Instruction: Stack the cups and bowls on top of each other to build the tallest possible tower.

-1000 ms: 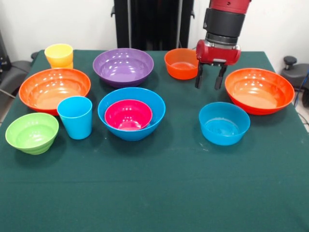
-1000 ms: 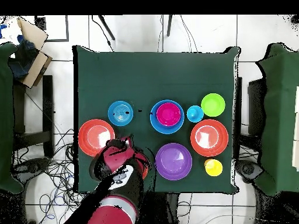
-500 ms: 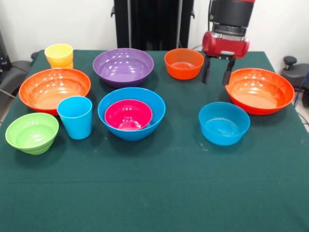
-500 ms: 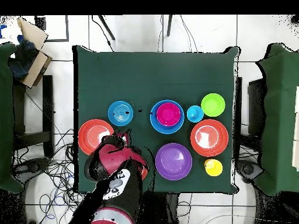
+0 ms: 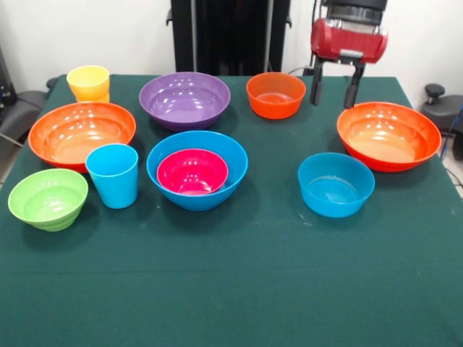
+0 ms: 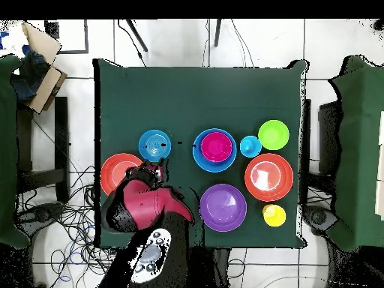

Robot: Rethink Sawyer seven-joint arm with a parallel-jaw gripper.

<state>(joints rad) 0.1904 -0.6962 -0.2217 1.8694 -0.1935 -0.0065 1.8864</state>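
Observation:
My gripper [image 5: 334, 90] hangs open and empty above the table's far right, between the small orange bowl [image 5: 275, 95] and the right large orange bowl [image 5: 388, 135]. The magenta bowl [image 5: 192, 172] sits nested in the large blue bowl [image 5: 217, 194] at the centre. The medium blue bowl [image 5: 336, 185] stands alone in front of the right orange bowl. The blue cup [image 5: 113, 175], lime green bowl [image 5: 48, 199], left large orange bowl [image 5: 82, 134], yellow cup [image 5: 88, 83] and purple bowl [image 5: 184, 99] stand apart. In the overhead view the arm [image 6: 142, 204] covers the small orange bowl.
A dark green cloth [image 5: 239, 289] covers the table, with open cloth along its front half. A cardboard box [image 6: 41, 64] sits on a side table beyond the table's edge. Cables lie on the floor near the robot's base.
My gripper has risen and shifted right in the front view, from beside the small orange bowl toward the right large orange bowl. It stays open. No bowl or cup has moved.

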